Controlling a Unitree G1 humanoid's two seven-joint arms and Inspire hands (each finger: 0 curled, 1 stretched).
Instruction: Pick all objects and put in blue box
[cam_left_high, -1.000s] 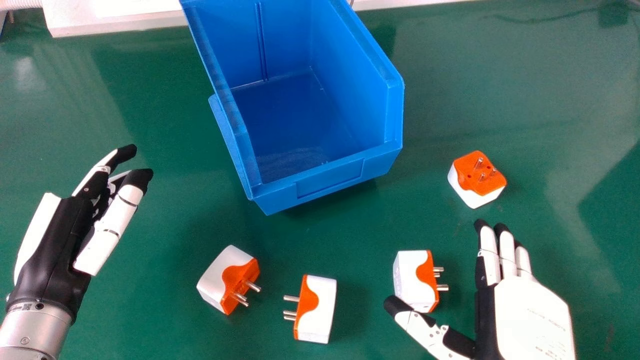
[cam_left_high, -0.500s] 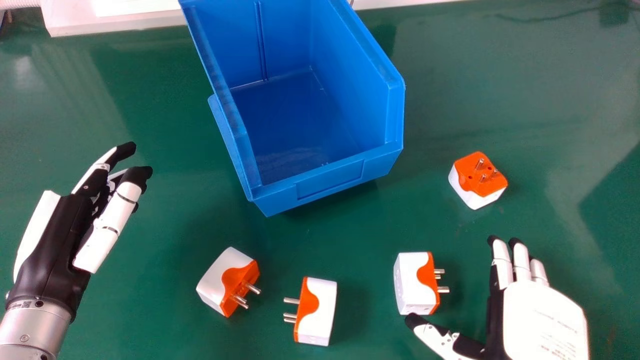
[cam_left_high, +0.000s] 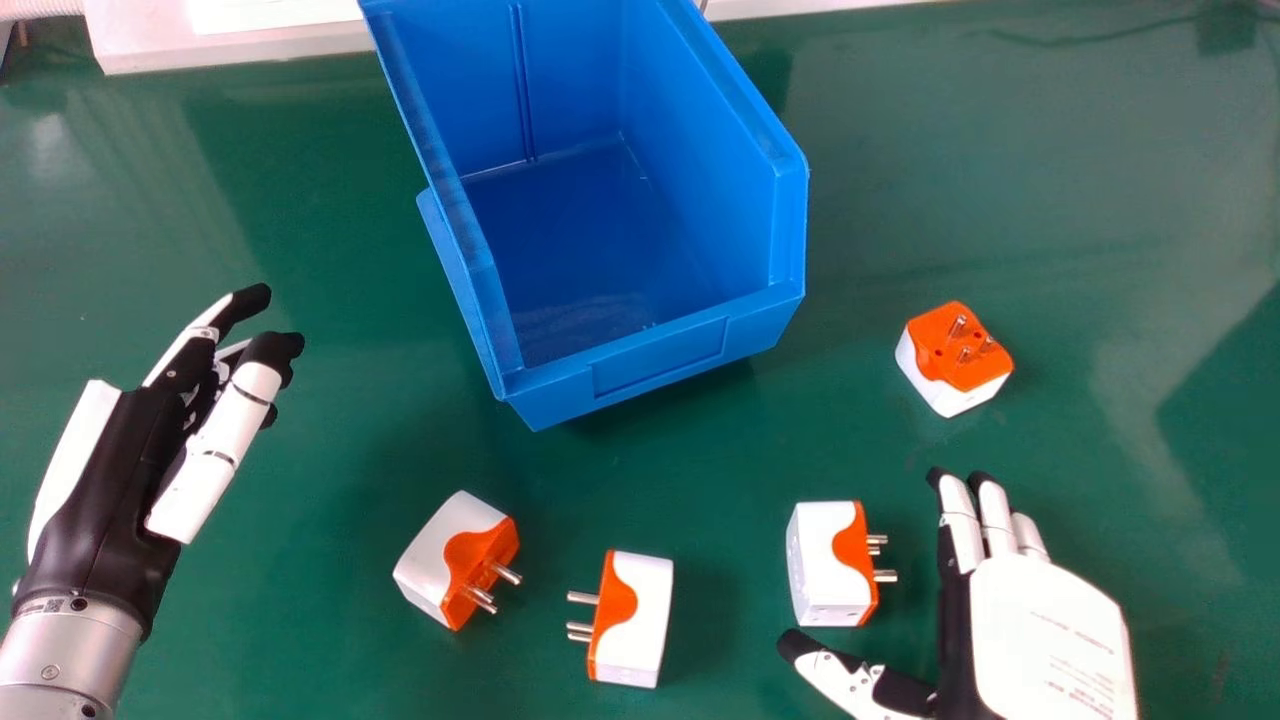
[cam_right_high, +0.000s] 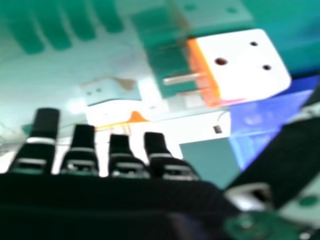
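Observation:
My right hand (cam_left_high: 1045, 630) is at the lower right of the head view, open, its thumb just below a white and orange plug adapter (cam_left_high: 825, 565) that stands between thumb and fingers, untouched. In the right hand view, an adapter (cam_right_high: 242, 65) is beyond the fingertips of my right hand (cam_right_high: 120, 155). Another adapter (cam_left_high: 955, 360) lies pins up to the right of the blue box (cam_left_high: 660, 360). Two more, one tilted (cam_left_high: 455, 560) and one with pins leftward (cam_left_high: 635, 620), rest in front of the box. Nothing lies in the box. My left hand (cam_left_high: 120, 480) is open at the left.
The green table (cam_left_high: 330, 430) carries everything. A white edge (cam_left_high: 240, 45) runs behind it at the far side. The box's near wall faces the adapters, and its raised side walls stand to left and right.
Against half a second ago, my right hand has moved left, bringing its thumb and fingers closer around the nearby adapter. My left hand, the box and the adapters have stayed in place.

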